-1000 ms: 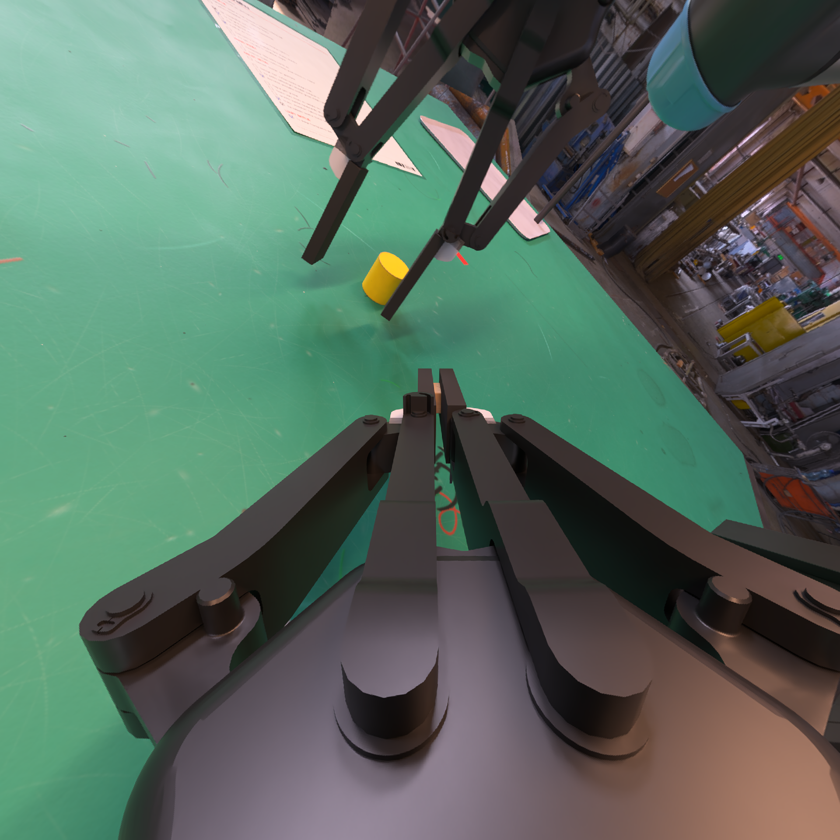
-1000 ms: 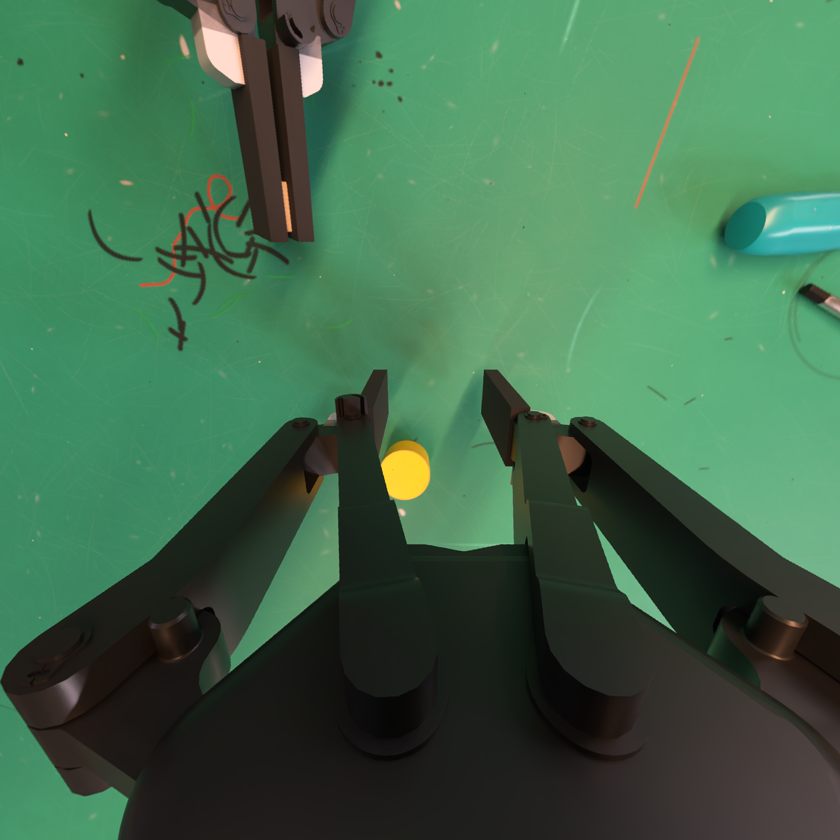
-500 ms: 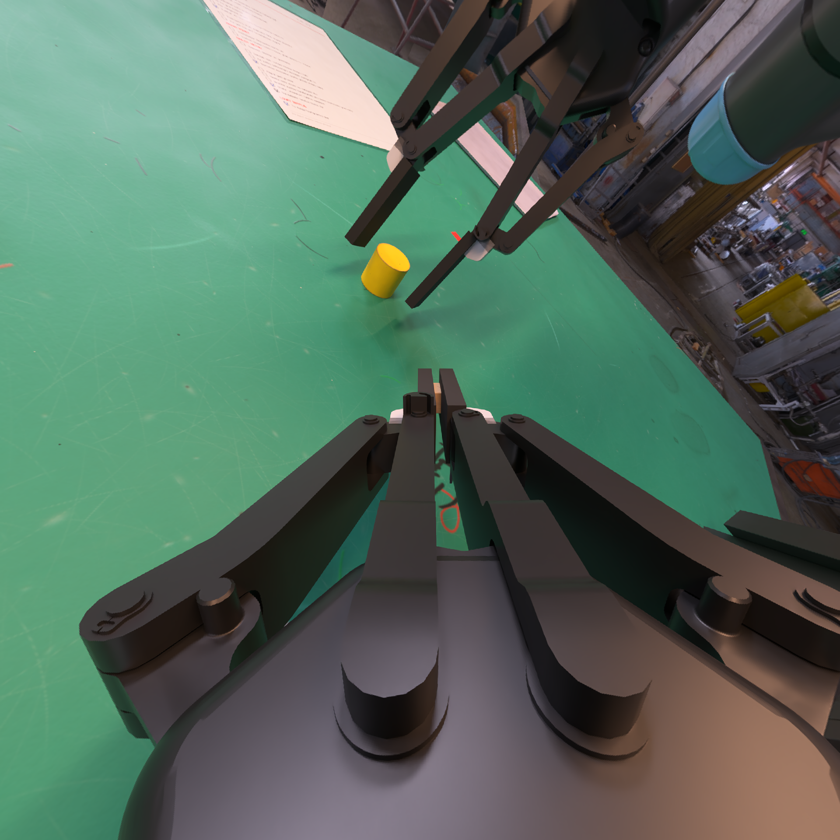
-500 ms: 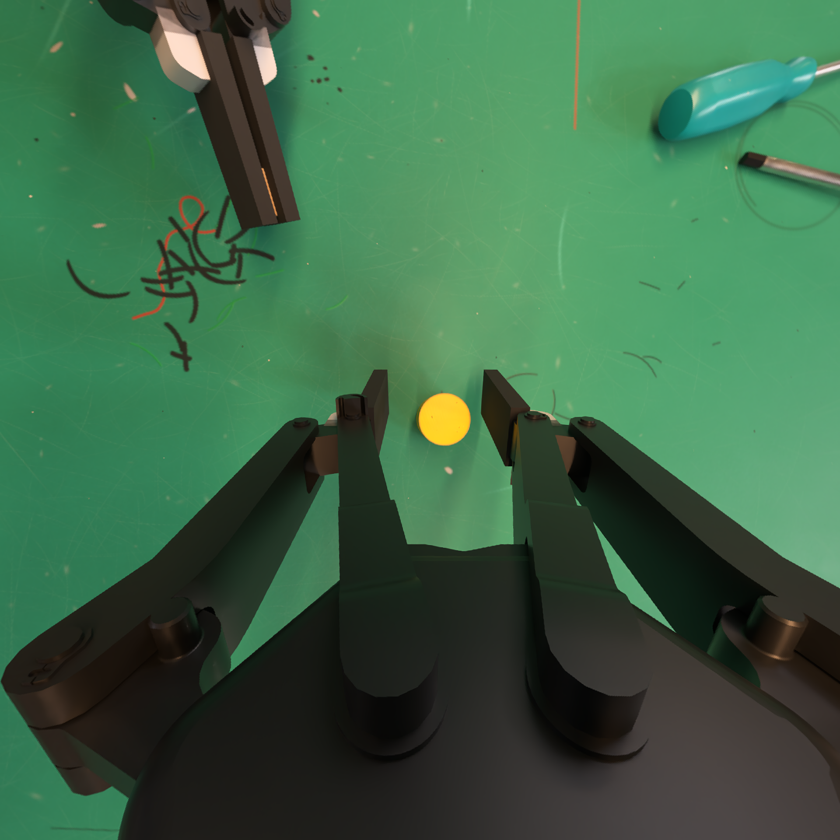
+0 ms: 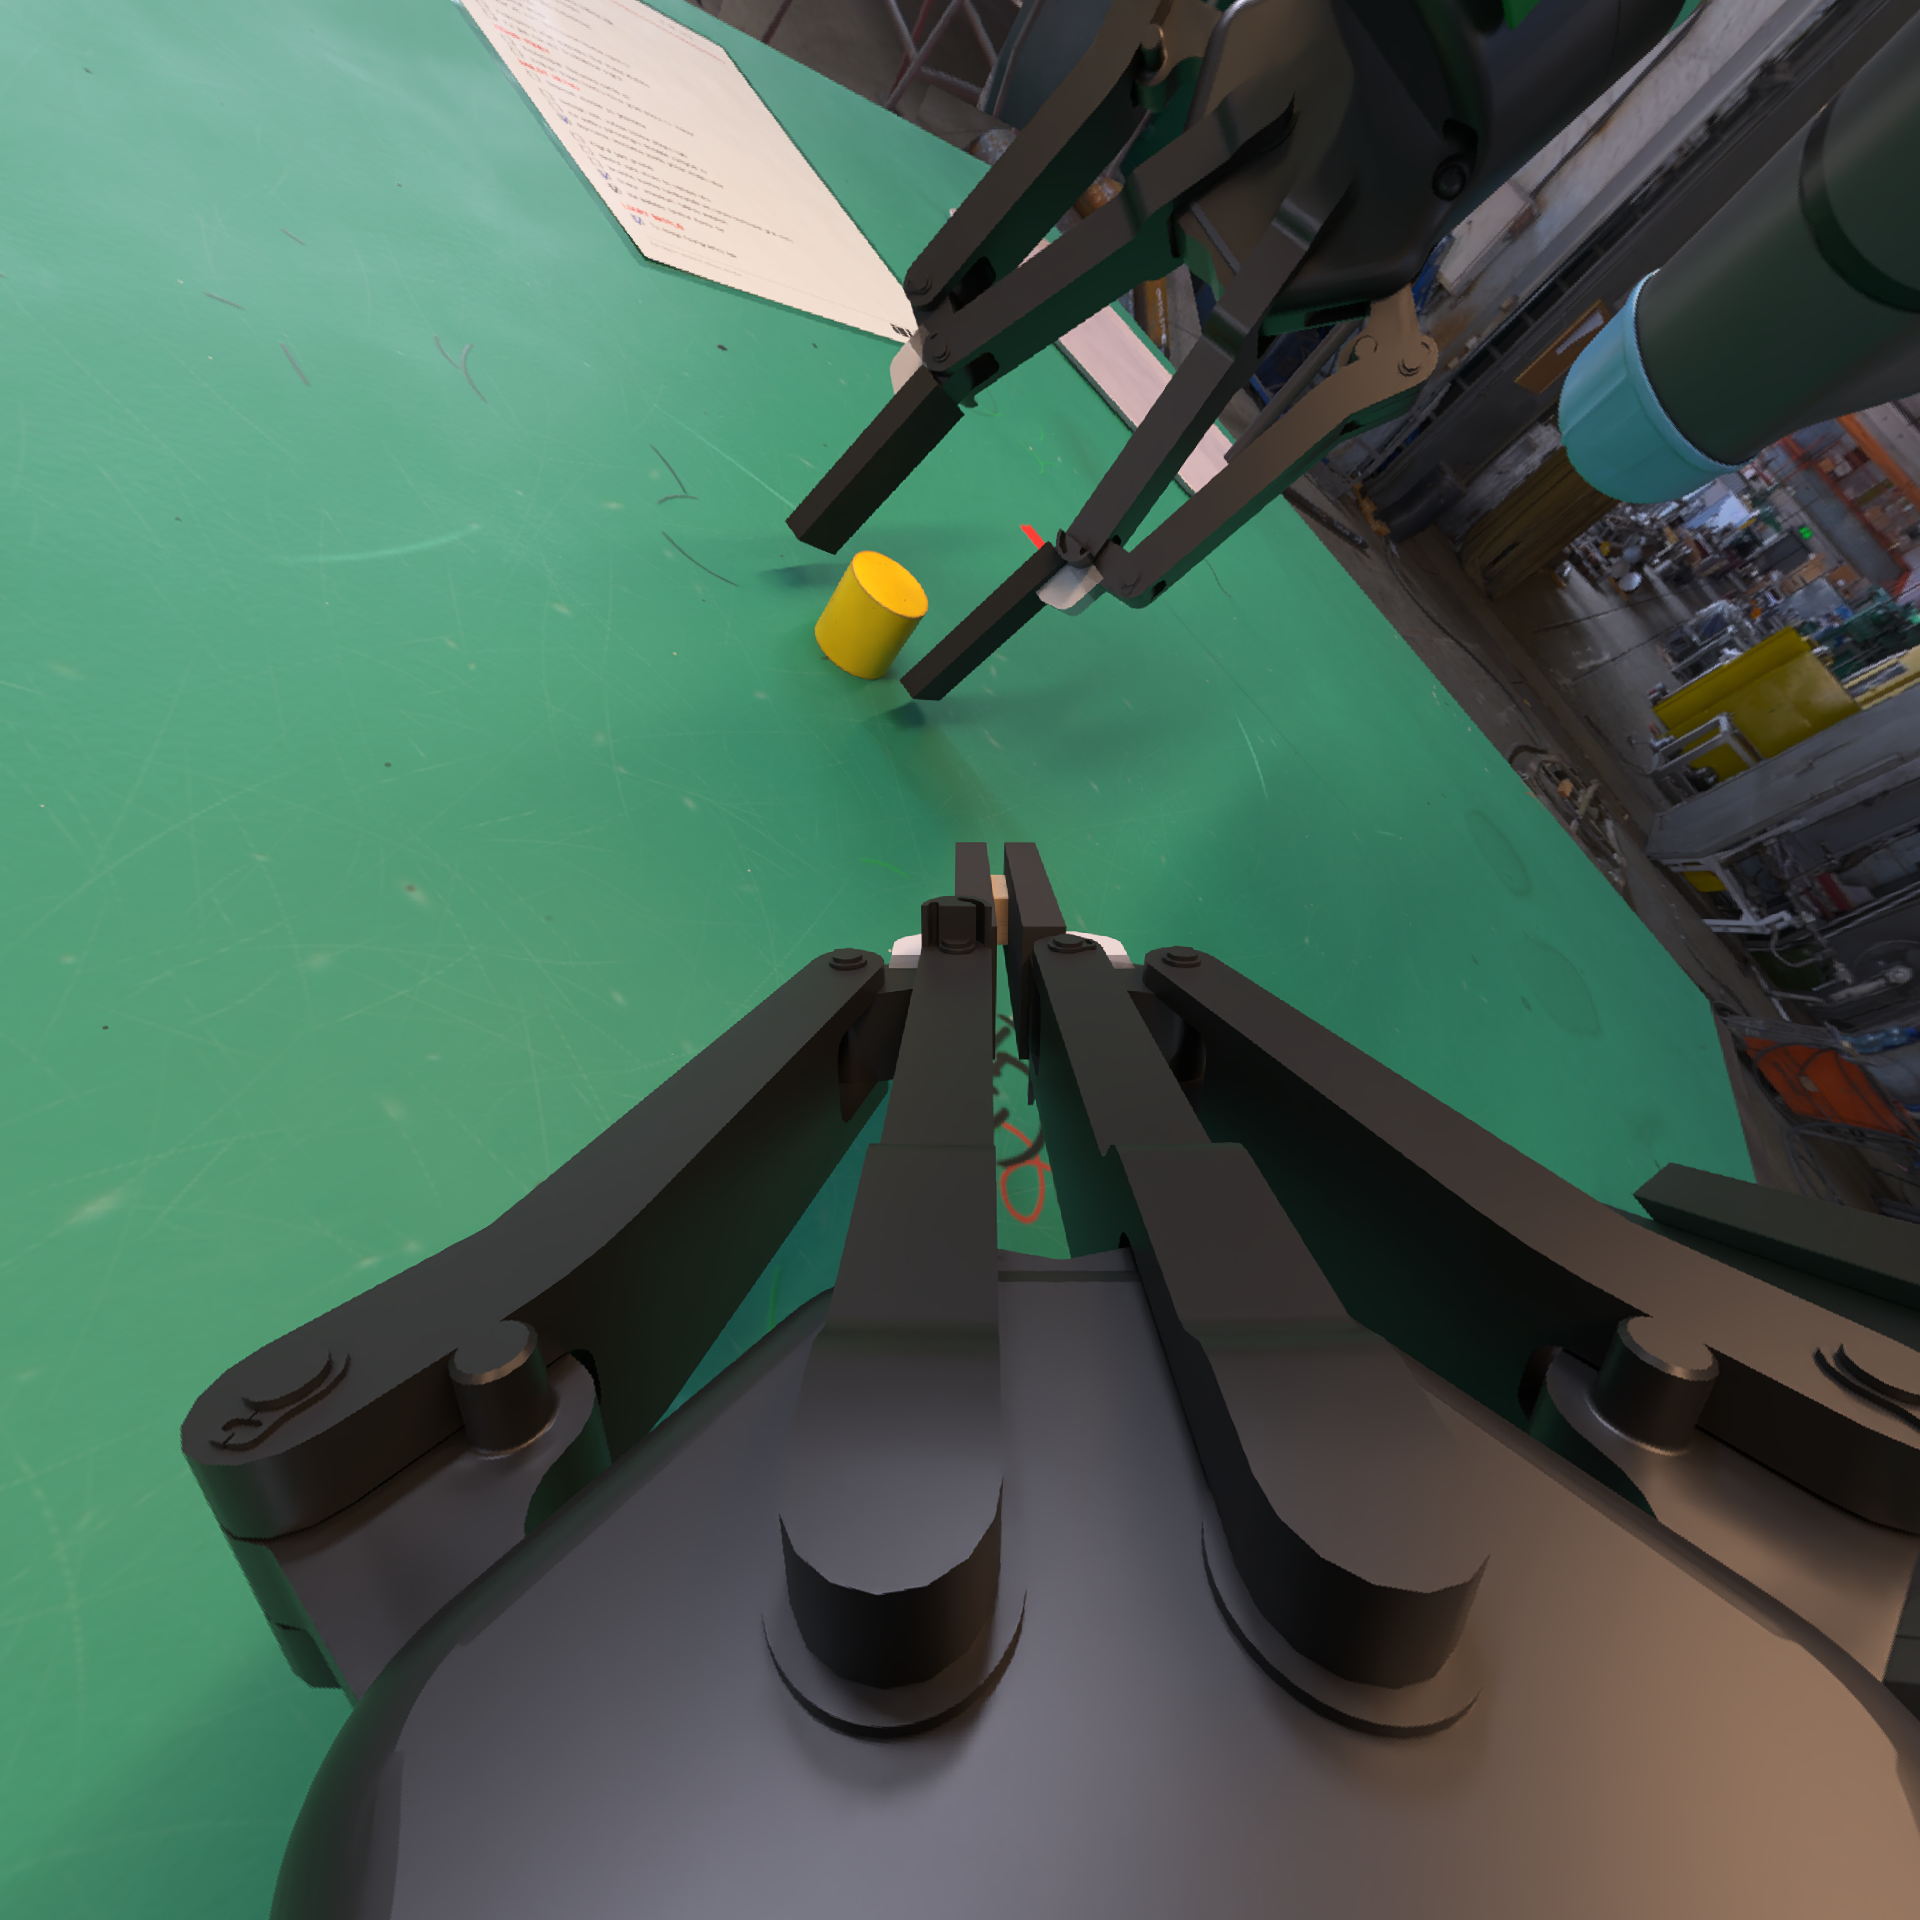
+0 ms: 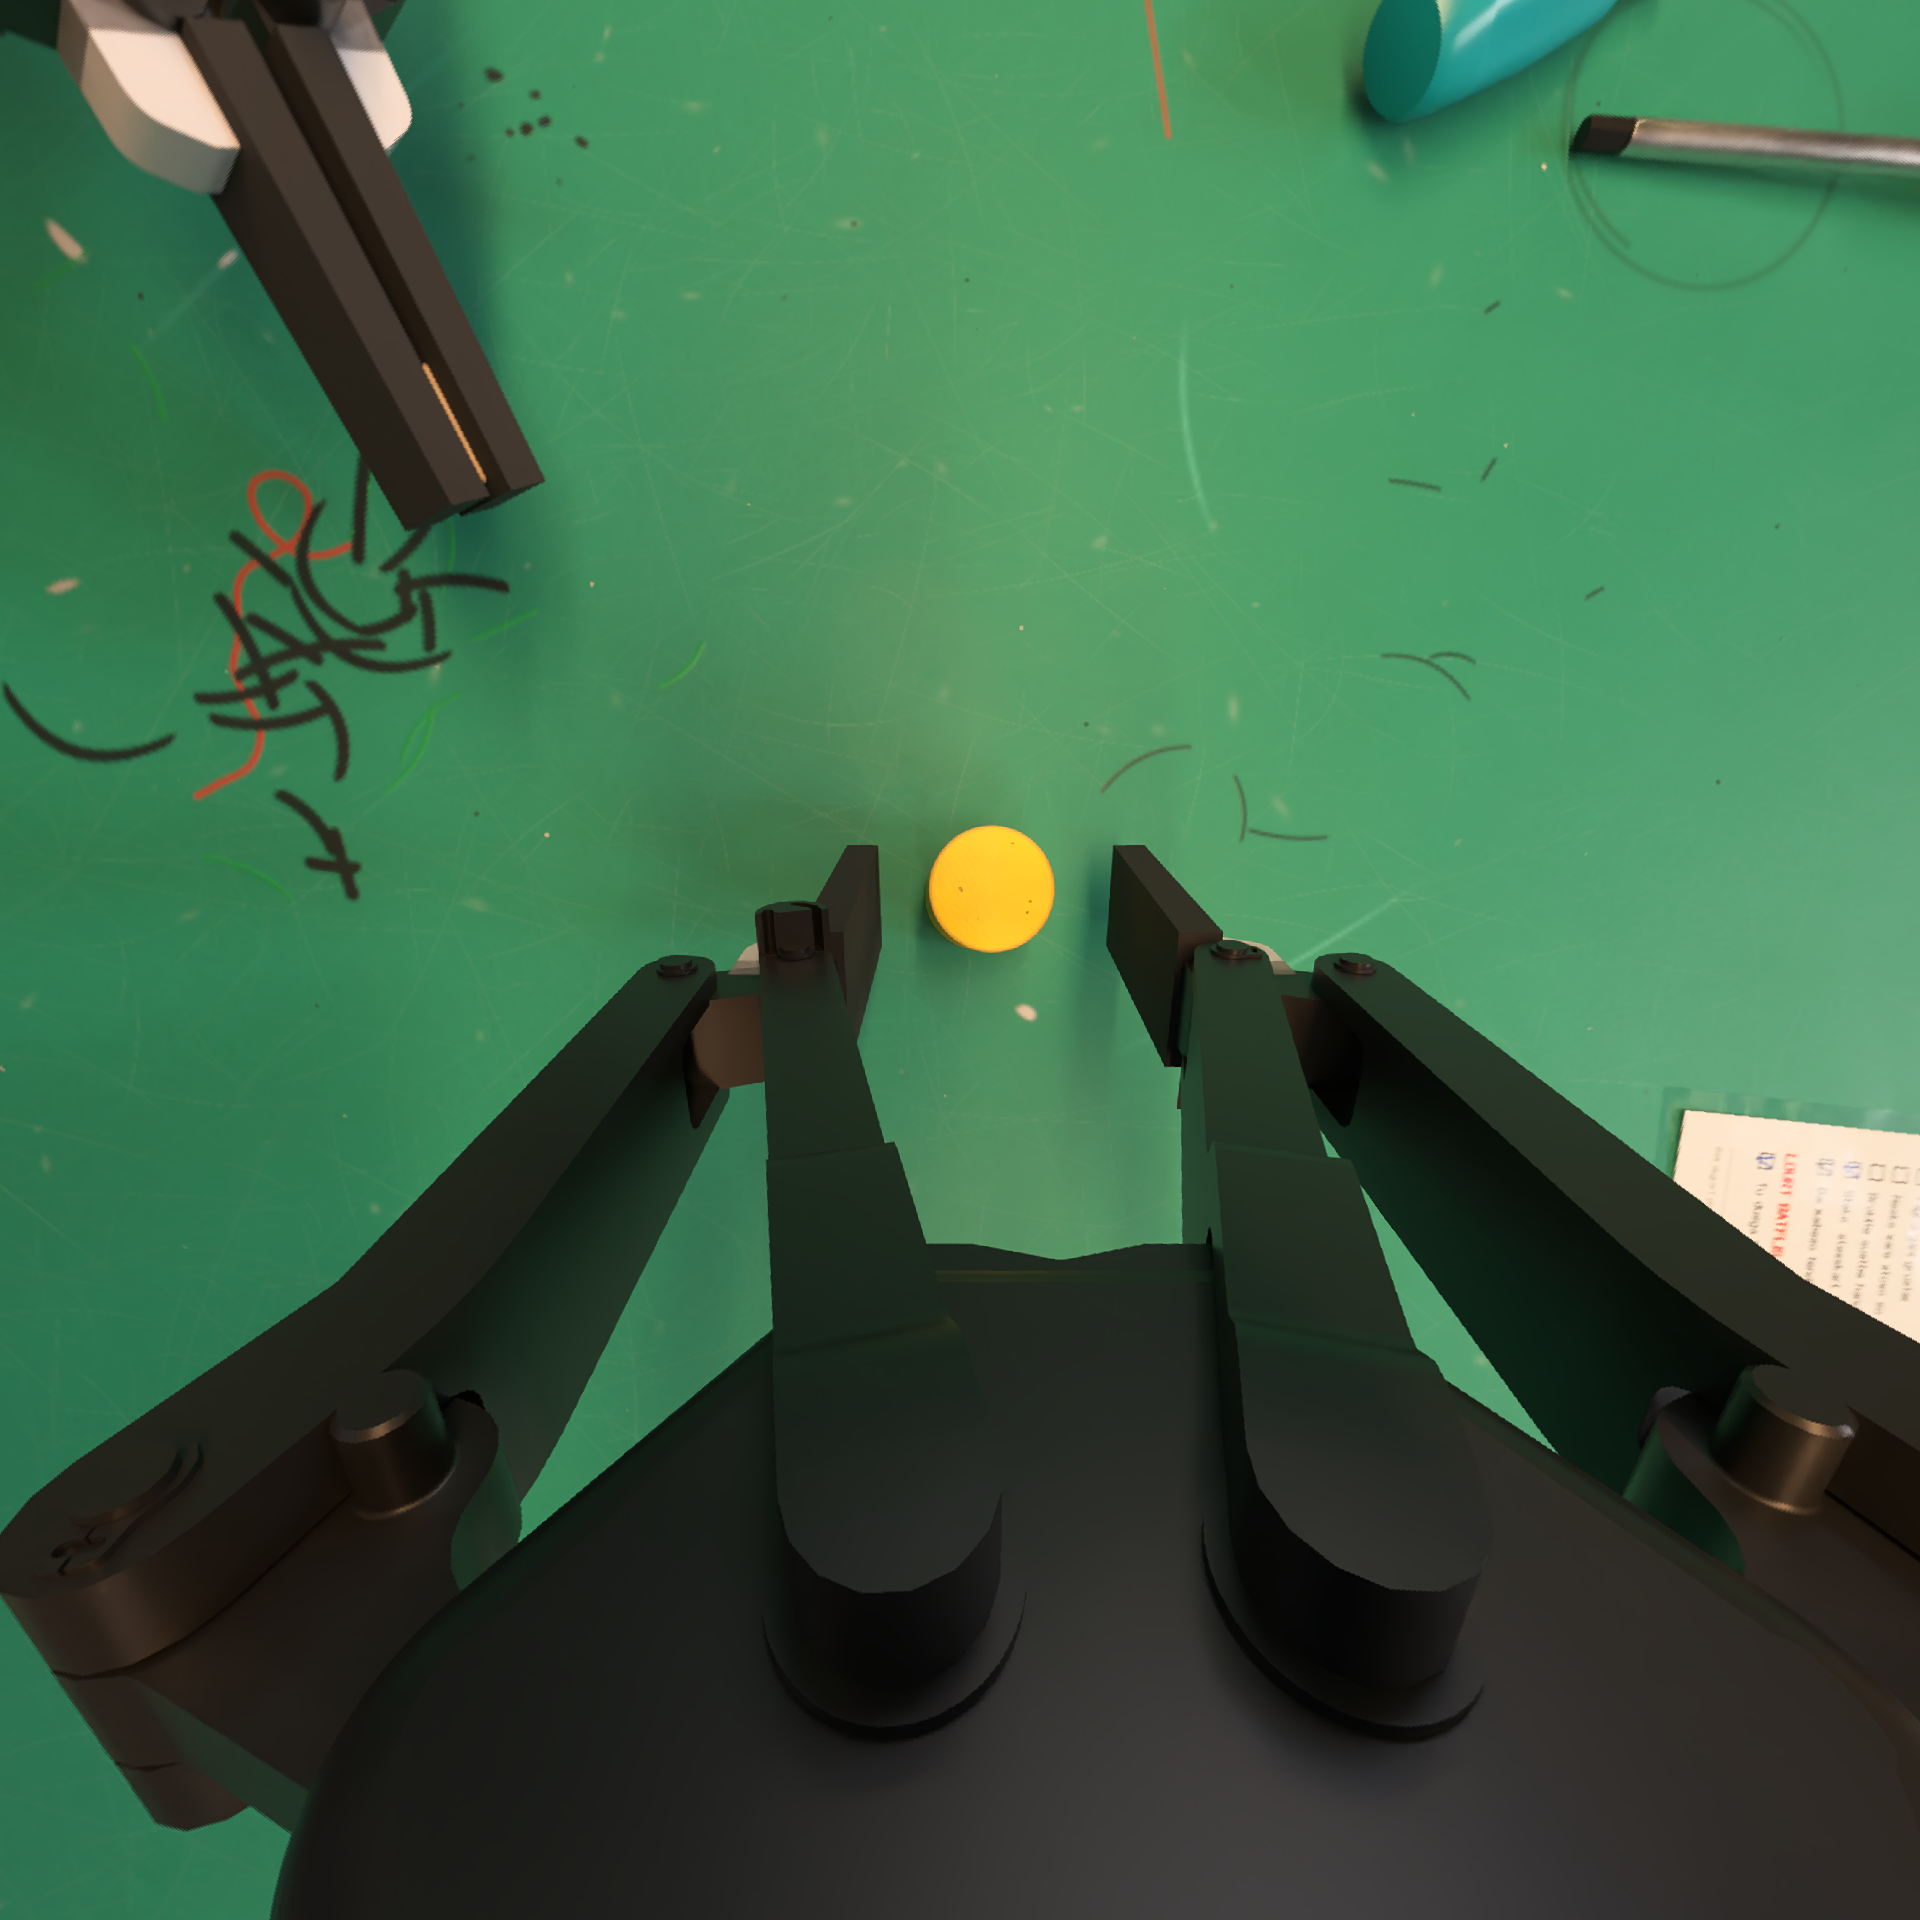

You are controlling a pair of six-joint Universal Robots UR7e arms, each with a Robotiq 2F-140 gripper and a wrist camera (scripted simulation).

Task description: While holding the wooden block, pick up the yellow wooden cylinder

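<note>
The yellow wooden cylinder (image 6: 990, 886) stands upright on the green mat, seen from above in the right wrist view. My right gripper (image 6: 992, 894) is open, its fingers on either side of the cylinder with a small gap on each side. In the left wrist view the cylinder (image 5: 870, 613) sits between the right gripper's (image 5: 868, 613) fingertips. My left gripper (image 5: 997, 878) is shut on a thin light wooden block (image 5: 1000, 902), held above the mat. The left gripper (image 6: 478, 488) also shows at the upper left of the right wrist view, the block's edge (image 6: 454, 421) showing between its fingers.
A teal-handled screwdriver (image 6: 1475, 47) and a metal tool shaft (image 6: 1745, 140) lie at the upper right. White printed sheets (image 5: 675, 156) (image 6: 1808, 1205) lie on the mat. Pen scribbles (image 6: 312, 644) mark the mat. The table edge (image 5: 1538, 727) runs along the right.
My right gripper has come lower and nearer, centring its open fingers around the cylinder. The left gripper keeps its hold on the block and has hardly moved.
</note>
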